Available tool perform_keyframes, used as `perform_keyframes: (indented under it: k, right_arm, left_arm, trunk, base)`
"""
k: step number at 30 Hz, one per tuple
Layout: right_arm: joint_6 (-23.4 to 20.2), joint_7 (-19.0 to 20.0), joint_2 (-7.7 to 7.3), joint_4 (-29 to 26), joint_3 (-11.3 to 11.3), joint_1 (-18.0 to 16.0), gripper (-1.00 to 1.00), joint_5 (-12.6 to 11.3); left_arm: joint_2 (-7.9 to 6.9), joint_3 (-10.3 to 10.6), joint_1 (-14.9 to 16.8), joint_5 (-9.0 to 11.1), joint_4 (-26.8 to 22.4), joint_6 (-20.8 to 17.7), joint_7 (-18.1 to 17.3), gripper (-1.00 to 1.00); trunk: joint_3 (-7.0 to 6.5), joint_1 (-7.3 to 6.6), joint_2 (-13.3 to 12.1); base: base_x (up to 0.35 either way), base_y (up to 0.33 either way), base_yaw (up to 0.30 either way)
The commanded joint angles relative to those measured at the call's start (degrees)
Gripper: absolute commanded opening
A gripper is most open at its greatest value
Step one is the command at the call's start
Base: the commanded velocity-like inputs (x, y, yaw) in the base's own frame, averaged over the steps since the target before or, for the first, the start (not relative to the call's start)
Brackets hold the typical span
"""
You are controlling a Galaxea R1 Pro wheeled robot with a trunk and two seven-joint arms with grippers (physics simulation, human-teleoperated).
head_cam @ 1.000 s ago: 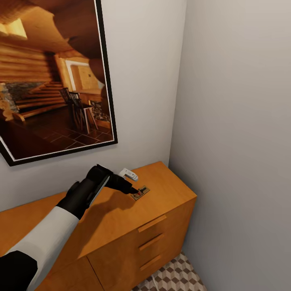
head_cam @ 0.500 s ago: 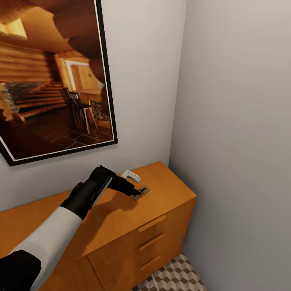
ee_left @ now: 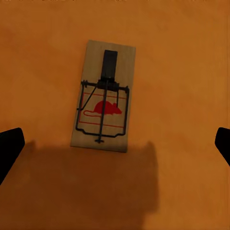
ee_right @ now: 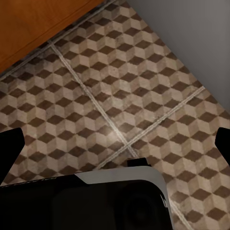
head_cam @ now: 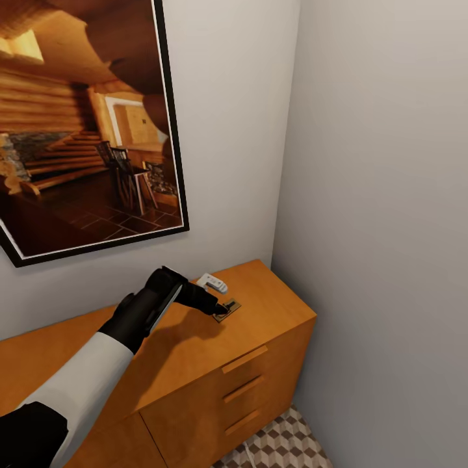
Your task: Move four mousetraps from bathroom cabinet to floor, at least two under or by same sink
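1. Head view: left claw [head_cam: 221, 308] over mousetrap [head_cam: 227, 309] on cabinet [head_cam: 195, 364] top, near its right end; corner wall at 3 o'clock, free top at 9.
2. Left wrist: claw apart, fingertips [ee_left: 9, 151] well clear of the trap's sides; red mouse mark readable.
3. Right wrist: right claw [ee_right: 115, 146] apart over bathroom floor [ee_right: 143, 86], cabinet edge at 11 o'clock.

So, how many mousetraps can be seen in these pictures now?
1. The mousetrap lies flat on top of the cabinet, near its right end, just under the left gripper, whose jaws are open. Others may be hidden from these views.
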State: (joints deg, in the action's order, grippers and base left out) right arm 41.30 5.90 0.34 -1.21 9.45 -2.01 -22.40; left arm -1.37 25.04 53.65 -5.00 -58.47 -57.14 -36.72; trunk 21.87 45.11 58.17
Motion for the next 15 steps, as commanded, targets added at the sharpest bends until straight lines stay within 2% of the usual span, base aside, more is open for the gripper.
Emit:
perform_keyframes:
  k: [1, 15]
  right_arm:
    - [0.2, 0.4, -0.01, 0.1, 0.2, 0.0, 1.0, -0.6]
    - [0.2, 0.4, -0.07, 0.1, 0.2, -0.1, 1.0, -0.6]
  left_arm:
    - [-0.04, 0.1, 0.1, -0.5, -0.1, -0.1, -0.5, 1.0]
    - [-0.04, 0.1, 0.1, -0.5, 0.0, -0.1, -0.5, 1.0]
  trunk:
    - [0.07, 0.0, 0.0]
    - [0.12, 0.0, 0.0]
  base:
    - [0.0, 0.0, 0.0]
    - [0.0, 0.0, 0.0]
